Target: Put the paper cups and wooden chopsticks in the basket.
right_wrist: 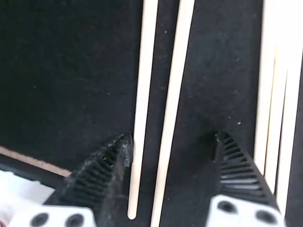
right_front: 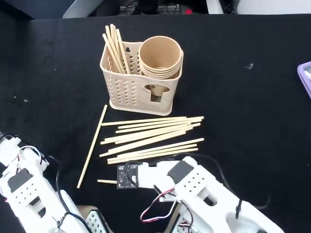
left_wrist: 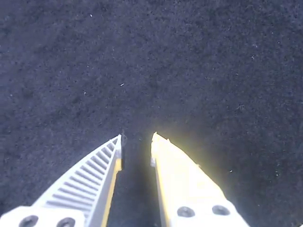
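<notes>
A cream perforated basket stands at the back of the black table. Its one compartment holds several upright wooden chopsticks, the other a stack of paper cups. More wooden chopsticks lie fanned out in front of it, and one lies apart on a slant. My right arm hangs over the near end of that pile. My right gripper is open low over the cloth, and two chopsticks run lengthwise between its fingers. My left gripper is part open on nothing, with a clear gap between the tips, over bare cloth.
The left arm sits at the near left corner. A short chopstick end pokes out beside the right arm. A purple object shows at the right edge. Table right of the basket is bare black cloth.
</notes>
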`<state>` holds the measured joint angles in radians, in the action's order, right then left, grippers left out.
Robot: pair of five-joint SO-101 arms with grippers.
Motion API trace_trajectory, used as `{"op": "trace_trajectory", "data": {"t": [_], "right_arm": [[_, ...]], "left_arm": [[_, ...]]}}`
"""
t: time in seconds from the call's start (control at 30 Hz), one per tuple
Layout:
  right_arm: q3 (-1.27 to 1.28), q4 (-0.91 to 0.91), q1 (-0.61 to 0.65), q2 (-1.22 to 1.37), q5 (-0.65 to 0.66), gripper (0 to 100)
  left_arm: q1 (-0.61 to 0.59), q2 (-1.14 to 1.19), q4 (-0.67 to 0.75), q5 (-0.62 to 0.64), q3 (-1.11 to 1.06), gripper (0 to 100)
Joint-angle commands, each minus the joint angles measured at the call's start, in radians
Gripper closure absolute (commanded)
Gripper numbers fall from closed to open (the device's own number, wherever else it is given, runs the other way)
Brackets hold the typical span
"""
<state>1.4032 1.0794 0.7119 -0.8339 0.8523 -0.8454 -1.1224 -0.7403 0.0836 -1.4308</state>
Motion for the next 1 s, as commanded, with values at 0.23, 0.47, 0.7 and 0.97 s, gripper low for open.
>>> {"op": "trace_trajectory", "data": {"t": [0.23,0.47,0.7,0.97], "right_arm": [[-0.173,-0.037,-0.008,0.433,0.054,74.3],[-0.163,-0.026,-0.017,0.372,0.051,97.2],[-0.213,0.137,-0.048,0.12,0.049,98.8],[-0.409,0.451,-0.069,-0.303,0.049,98.8]], "left_arm": [[-0.01,-0.006,0.011,0.002,0.047,89],[-0.007,-0.015,0.011,0.002,0.038,89],[-0.005,-0.015,0.011,0.002,0.038,89],[-0.005,-0.015,0.011,0.002,0.038,89]]}}
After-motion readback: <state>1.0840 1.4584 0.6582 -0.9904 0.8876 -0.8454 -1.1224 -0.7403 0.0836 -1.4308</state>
